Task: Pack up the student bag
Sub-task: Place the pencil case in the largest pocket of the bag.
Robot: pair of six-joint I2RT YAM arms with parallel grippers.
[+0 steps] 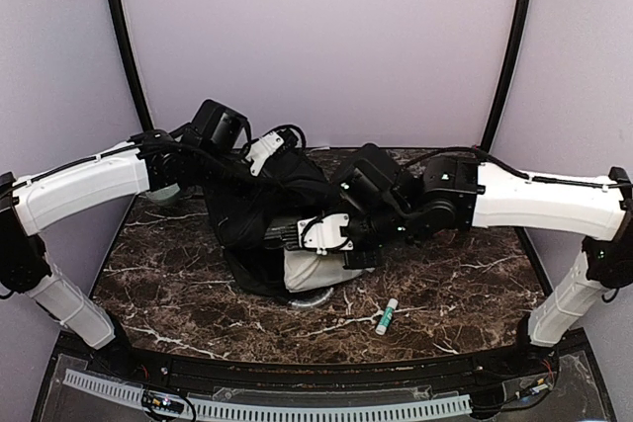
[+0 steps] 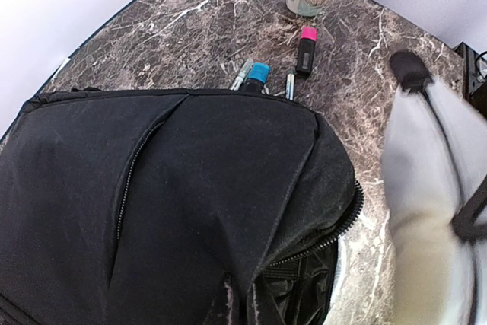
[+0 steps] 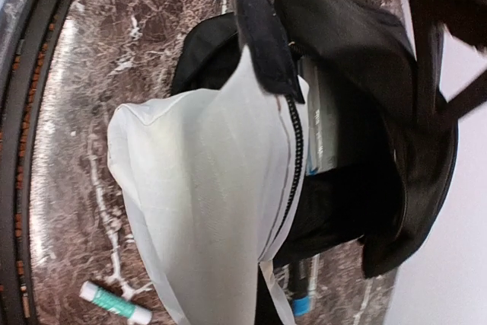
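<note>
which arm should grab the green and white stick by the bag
Right, probably. The green and white stick lies on the near side, close to the right gripper; the left gripper is at the far side of the student bag.

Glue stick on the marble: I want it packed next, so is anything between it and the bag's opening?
Yes. A white zippered pouch, held by the right gripper, is at the student bag's opening toward the glue stick, covering that side of the opening. Between stick and pouch only bare table shows.
</note>
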